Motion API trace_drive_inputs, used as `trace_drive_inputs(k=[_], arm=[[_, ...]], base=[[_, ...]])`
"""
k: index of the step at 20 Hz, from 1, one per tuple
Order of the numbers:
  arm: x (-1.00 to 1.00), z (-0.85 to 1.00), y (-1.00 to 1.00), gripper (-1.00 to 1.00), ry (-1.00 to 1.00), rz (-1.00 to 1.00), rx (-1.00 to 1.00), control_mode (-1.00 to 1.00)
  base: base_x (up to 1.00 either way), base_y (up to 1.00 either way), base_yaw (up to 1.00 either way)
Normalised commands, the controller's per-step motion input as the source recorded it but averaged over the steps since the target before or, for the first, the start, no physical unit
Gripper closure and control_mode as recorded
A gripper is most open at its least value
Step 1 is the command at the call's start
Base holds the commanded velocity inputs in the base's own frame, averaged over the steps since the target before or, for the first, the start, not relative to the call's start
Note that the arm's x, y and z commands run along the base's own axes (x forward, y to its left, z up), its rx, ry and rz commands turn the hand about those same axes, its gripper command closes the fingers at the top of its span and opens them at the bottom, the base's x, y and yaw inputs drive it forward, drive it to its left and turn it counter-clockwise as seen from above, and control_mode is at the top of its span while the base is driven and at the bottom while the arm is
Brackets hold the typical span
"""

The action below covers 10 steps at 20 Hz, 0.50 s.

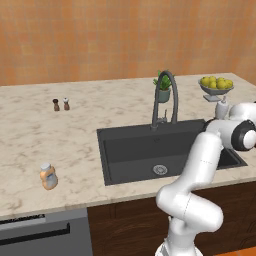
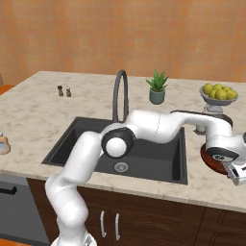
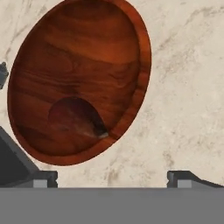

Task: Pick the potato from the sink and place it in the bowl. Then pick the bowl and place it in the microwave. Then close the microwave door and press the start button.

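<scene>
Potato (image 3: pixel 74 118) lying inside the bowl (image 3: pixel 83 48), low on its brown wooden floor, touching nothing else. Bowl resting on the pale marble counter (image 3: pixel 188 87), just right of the sink (image 2: pixel 144 153). Gripper (image 3: pixel 112 179) hanging above the bowl's edge, fingers (image 3: pixel 43 177) spread wide apart, holding nothing. Sink dark grey with a round steel drain (image 1: pixel 160 169) and an arched faucet (image 1: pixel 166 97) behind it. Green plant (image 2: pixel 157 87) in a small pot and a grey bowl of yellow fruit (image 2: pixel 219 94) farther back. Two little shakers (image 1: pixel 61 104) far to the left, and a small jar (image 1: pixel 48 176) near the front edge.
</scene>
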Motion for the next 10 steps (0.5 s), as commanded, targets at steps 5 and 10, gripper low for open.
trace_drive_inputs(k=[5,10], arm=[[0.01,-0.26,-0.14,-1.00,0.00,-0.10,0.18,-1.00],[0.00,-0.28,0.00,-1.00,0.00,-0.09,0.12,-1.00]], base=[[0.00,0.00,0.00],[0.00,0.00,0.00]])
